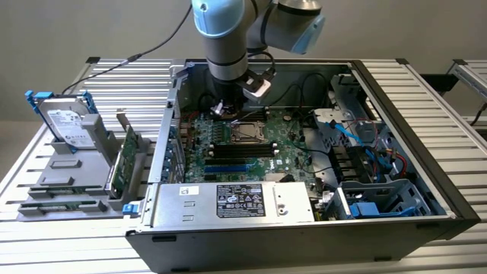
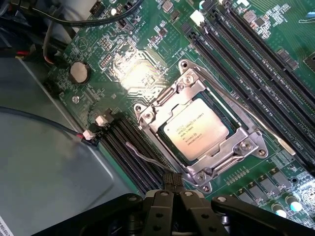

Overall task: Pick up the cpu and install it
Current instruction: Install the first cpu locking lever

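Pincer (image 2: 171, 184) closed and empty, hangs near one cpu (image 2: 197, 129) lying in one socket (image 2: 224, 152).

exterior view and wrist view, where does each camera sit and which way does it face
Exterior view: off the arm, high outside the open computer case, looking down into it at a slant; the arm reaches down from above.
Wrist view: on the wrist, looking down close on the motherboard; the shut gripper shows in the foreground.
Shared: the cpu lying in its socket, the motherboard and the black memory slots.
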`<state>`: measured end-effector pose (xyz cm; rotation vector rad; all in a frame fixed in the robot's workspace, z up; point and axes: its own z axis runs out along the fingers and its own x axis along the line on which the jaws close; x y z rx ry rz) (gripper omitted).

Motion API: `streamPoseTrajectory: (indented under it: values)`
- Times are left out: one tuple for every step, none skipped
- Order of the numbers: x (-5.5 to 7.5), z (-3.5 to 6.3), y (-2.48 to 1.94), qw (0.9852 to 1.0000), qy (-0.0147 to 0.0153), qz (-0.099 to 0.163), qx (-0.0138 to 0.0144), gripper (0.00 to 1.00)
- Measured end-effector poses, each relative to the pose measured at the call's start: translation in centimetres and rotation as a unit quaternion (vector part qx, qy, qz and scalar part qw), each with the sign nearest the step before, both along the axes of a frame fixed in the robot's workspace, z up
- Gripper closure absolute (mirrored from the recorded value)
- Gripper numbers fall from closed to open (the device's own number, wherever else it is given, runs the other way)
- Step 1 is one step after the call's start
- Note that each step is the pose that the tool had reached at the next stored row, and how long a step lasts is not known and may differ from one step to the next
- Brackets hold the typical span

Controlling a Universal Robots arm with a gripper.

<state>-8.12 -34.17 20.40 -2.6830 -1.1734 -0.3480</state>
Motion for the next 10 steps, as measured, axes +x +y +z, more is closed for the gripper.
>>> streamPoseTrajectory:
  values:
    - [0.05,0.0,0.0,1.0,0.0,-0.002,0.0,0.89]
    - [0.11,-0.01,0.0,1.0,0.0,-0.005,0.0,0.89]
    - [0.16,-0.02,0.0,1.0,0.0,-0.008,0.0,0.89]
    - [0.21,-0.02,0.0,0.9999,0.0,-0.011,0.0,0.89]
    - [0.25,-0.03,0.0,0.9999,0.0,-0.014,0.0,0.89]
    - [0.29,-0.04,0.0,0.9999,0.0,-0.017,0.0,0.89]
    - [0.33,-0.04,0.0,0.9998,0.0,-0.02,0.0,0.89]
    - [0.36,-0.06,0.0,0.9997,0.0,-0.023,0.0,0.89]
    - [0.4,-0.07,0.0,0.9997,0.0,-0.026,0.0,0.89]
    - [0.42,-0.08,0.0,0.9996,0.0,-0.028,0.0,0.89]
